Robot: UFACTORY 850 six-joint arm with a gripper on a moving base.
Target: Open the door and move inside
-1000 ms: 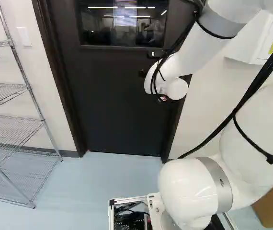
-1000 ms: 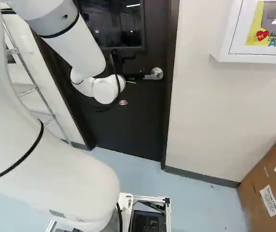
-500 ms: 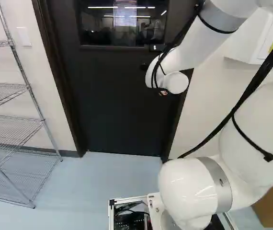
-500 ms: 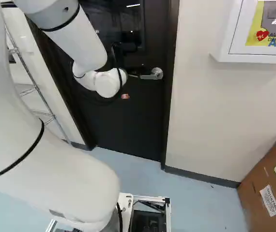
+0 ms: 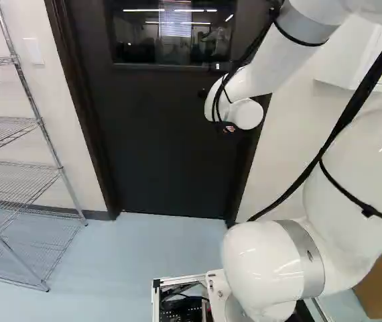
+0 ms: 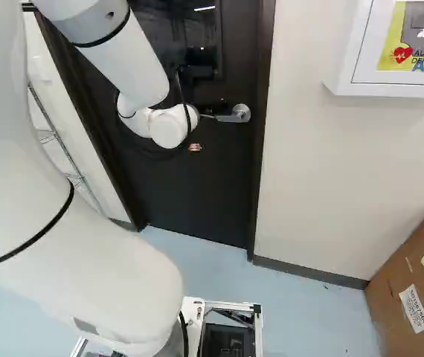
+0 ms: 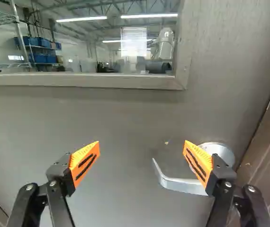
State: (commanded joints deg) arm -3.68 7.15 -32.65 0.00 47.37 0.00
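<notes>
The handle (image 7: 181,185), a metal lever, sits near one edge of the door (image 7: 111,123), which looks shut in its frame. The lever runs level from its round plate toward the door's middle. Just by the handle, the jaws stand wide apart with nothing held between them. One of the orange pads (image 7: 197,163) overlaps the lever in the wrist view; whether it touches, I cannot tell. The window (image 7: 83,81) is above the handle, toward the door's middle. The arm (image 6: 126,63) comes in to the left of the handle in the right base view. Well to the handle's right there, the cabinet (image 6: 346,71) hangs higher on the wall and the box (image 6: 398,320) stands lower.

The step in hand seems to be reaching for the handle. Next, the jaws likely need to line up over the lever, then press it down before the door can swing and the base drive through.
</notes>
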